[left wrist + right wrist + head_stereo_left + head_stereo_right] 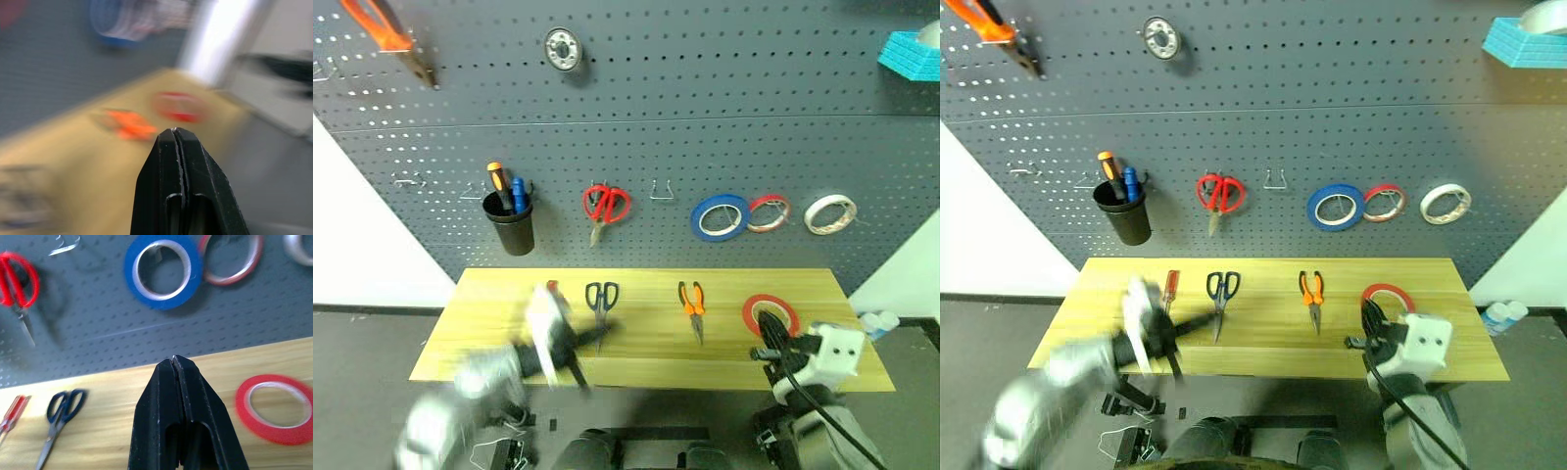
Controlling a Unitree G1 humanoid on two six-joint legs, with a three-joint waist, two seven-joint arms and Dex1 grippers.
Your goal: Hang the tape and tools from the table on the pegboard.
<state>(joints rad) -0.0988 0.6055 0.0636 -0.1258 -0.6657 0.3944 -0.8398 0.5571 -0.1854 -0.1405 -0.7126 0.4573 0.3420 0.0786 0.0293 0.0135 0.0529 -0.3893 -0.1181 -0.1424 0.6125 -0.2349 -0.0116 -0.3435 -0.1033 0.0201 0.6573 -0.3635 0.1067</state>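
On the table, red tape lies flat.

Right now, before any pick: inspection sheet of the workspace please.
Surface: table of light wood, four items laid in a row.
Job's things: red-handled screwdriver, black-handled scissors, pliers, red tape roll, all on the table; pegboard behind.
Clutter: on the pegboard, red-handled scissors, blue roll, white roll, black cup with screwdrivers.
Grippers: left gripper and right gripper with jaws shut, holding nothing.
Cables: black cable on the right arm.
Surroundings: plastic bottles beyond the table's right end.
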